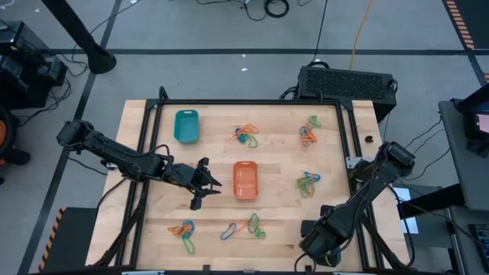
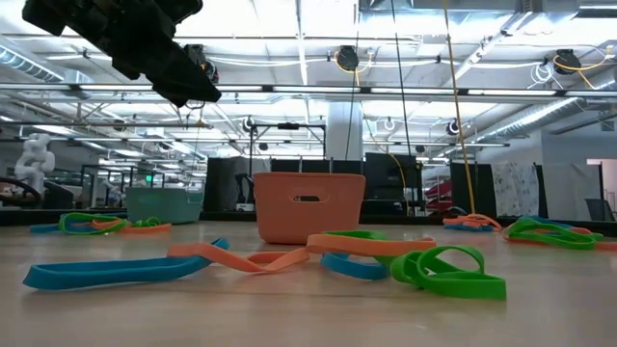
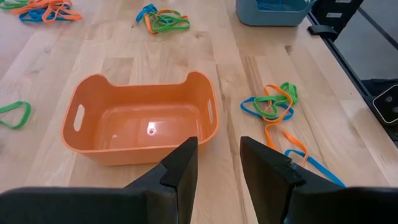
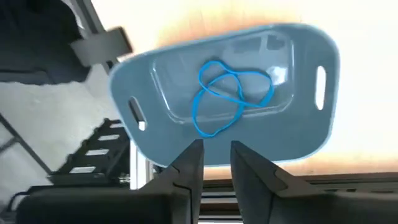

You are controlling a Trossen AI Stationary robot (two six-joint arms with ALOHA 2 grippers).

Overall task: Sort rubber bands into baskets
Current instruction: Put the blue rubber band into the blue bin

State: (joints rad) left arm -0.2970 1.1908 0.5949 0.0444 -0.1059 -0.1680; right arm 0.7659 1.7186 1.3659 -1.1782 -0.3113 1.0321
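My left gripper (image 3: 217, 148) (image 1: 211, 186) hovers open just left of the orange basket (image 3: 140, 121) (image 1: 244, 179), nothing between its fingers. My right gripper (image 4: 216, 149) (image 1: 319, 243) is closing at the table's near right corner, pointing down over a teal basket (image 4: 298, 143). Blue rubber bands (image 4: 227, 93) lie looped on that basket's floor. In the high view my right arm hides this basket. A second teal basket (image 1: 186, 126) stands at the far left. Clusters of orange, green and blue rubber bands (image 1: 246, 136) (image 1: 309, 131) (image 1: 308, 183) (image 1: 183, 233) (image 1: 248, 227) lie on the wood.
A black frame rail (image 1: 348, 137) runs along the table's right side, and a dark box (image 1: 348, 80) sits beyond the far edge. Loose bands (image 3: 270, 106) lie close to the orange basket. Bare wood (image 1: 206, 153) lies between the two baskets on the left.
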